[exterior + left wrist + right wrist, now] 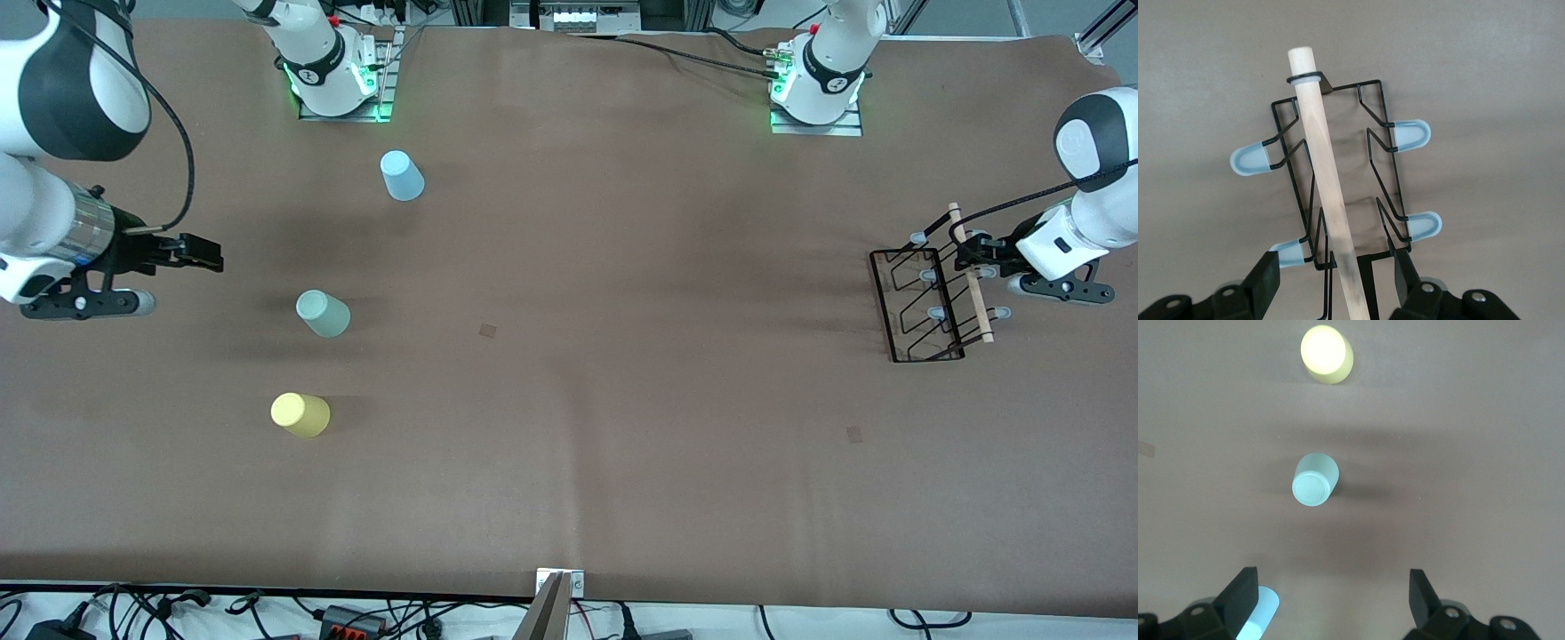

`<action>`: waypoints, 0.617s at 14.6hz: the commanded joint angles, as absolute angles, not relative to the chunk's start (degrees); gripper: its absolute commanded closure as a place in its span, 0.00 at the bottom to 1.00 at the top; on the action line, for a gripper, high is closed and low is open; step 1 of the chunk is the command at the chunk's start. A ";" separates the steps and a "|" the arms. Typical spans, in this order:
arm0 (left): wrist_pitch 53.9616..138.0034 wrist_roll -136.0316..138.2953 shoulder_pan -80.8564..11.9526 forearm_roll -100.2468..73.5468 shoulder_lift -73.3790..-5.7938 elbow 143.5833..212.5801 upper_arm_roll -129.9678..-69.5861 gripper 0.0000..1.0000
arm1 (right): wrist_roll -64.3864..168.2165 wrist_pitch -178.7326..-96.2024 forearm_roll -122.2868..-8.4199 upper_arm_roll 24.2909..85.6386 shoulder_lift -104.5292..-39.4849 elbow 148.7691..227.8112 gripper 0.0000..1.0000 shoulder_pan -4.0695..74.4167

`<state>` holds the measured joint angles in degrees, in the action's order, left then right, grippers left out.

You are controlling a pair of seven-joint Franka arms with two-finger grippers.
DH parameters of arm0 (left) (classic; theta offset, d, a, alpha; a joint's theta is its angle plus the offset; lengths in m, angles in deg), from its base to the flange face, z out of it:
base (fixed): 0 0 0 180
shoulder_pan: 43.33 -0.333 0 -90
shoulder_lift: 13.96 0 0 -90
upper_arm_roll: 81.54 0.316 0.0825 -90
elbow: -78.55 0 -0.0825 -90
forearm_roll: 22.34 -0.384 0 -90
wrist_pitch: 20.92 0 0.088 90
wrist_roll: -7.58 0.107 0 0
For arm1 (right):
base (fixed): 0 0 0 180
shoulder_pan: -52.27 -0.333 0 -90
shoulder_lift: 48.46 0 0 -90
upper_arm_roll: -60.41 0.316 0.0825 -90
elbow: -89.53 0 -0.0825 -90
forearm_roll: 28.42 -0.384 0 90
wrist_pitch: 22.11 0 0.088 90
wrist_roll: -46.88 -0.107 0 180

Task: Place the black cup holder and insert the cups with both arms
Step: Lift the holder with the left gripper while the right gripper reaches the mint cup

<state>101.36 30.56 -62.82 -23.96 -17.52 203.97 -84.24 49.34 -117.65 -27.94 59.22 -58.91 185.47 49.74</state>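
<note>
I see a brown table cover (569, 427) spanning the workspace, two small darker patches (488, 331) on it, and tangled cables and adapters (267, 613) along the edge nearest the front camera.

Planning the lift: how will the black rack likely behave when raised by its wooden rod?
The rack is thin open wire, so probably light and fairly stiff. The left hand straddles the rod near its middle, but the rack may swing or tilt. The smooth round rod might turn between the fingers.
</note>
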 commanded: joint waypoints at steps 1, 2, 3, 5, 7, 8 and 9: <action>102.48 31.67 -63.45 -23.92 -17.30 205.45 -84.70 0.27 | 49.17 -119.23 -28.16 59.01 -61.37 185.86 0.00 48.85; 102.48 31.58 -63.45 -23.92 -17.30 205.46 -84.70 0.27 | 49.17 -119.40 -28.16 59.01 -61.98 186.29 0.00 48.58; 102.66 31.40 -63.45 -23.84 -17.39 205.98 -84.70 0.30 | 49.17 -119.49 -28.16 59.01 -62.51 186.39 0.00 48.32; 102.92 31.05 -63.45 -23.84 -17.39 206.25 -84.70 0.32 | 49.17 -120.45 -28.24 59.01 -64.62 186.39 0.00 47.01; 102.92 29.65 -63.45 -23.84 -17.48 206.25 -84.70 0.35 | 49.17 -122.03 -28.33 59.01 -67.08 186.47 0.00 46.47; 102.92 29.38 -63.45 -23.84 -17.57 206.25 -84.70 0.36 | 48.99 -123.43 -28.85 59.01 -67.78 186.65 0.00 45.86; 102.92 29.12 -63.45 -23.84 -17.74 206.25 -84.70 0.41 | 48.99 -126.06 -29.29 59.01 -68.23 186.91 0.00 45.77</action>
<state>101.80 29.93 -62.86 -23.96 -18.12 205.33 -84.25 49.30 -122.79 -28.25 59.29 -67.55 186.33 46.55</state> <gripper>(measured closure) 0.344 0.000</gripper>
